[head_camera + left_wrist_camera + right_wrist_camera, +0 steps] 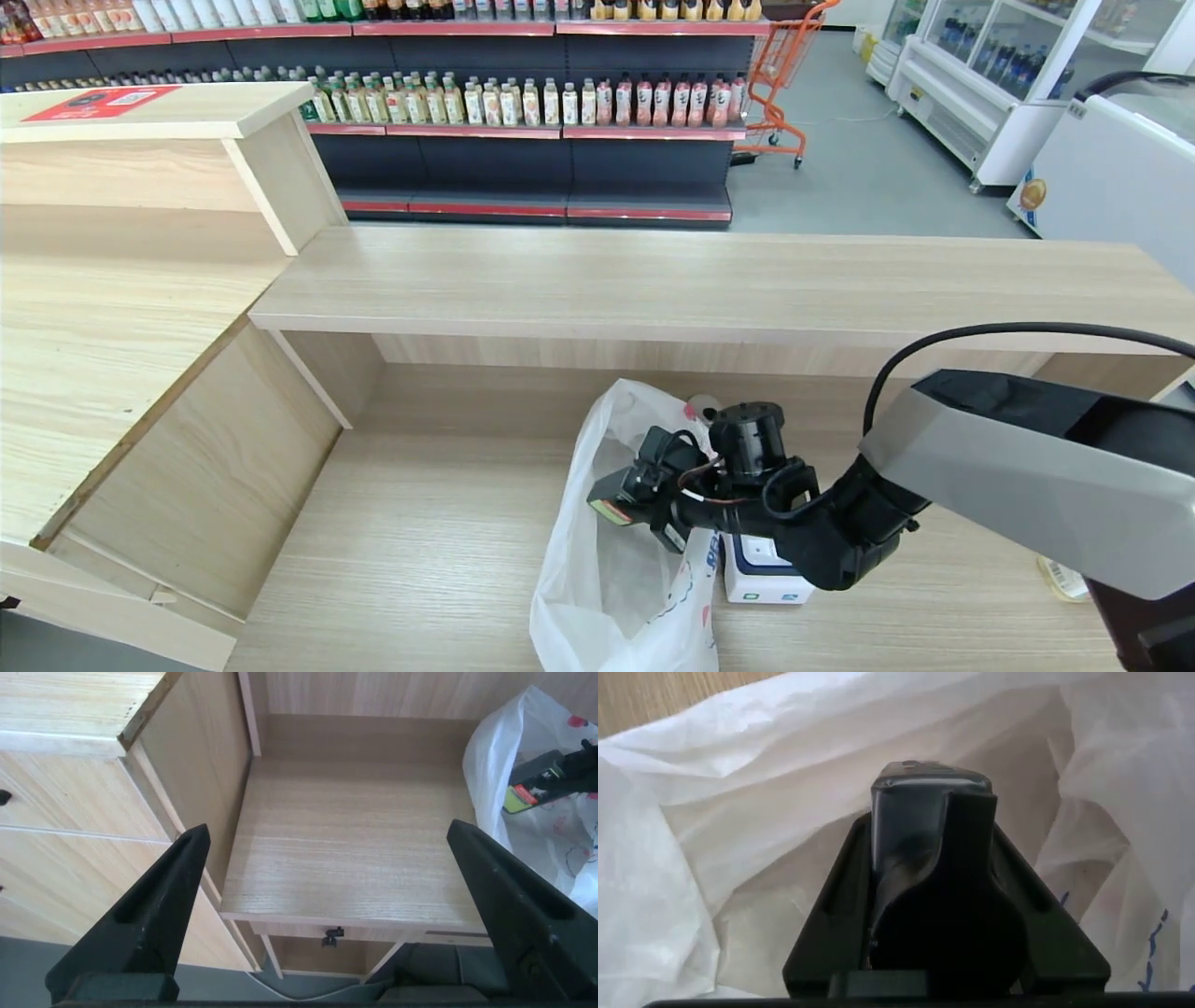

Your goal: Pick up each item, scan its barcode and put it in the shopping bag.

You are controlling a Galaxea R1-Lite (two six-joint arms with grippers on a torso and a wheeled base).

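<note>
My right gripper hides most of the item it pinches. In the middle of the head view only a dark end with a red and green label pokes out. From my right wrist I see just a glossy dark top between the fingers, so I cannot tell what kind of product it is. It hangs at the open mouth of the white shopping bag, which stands on the bench. My arm covers part of a white box just right of the bag. My left gripper is spread wide above the bench.
</note>
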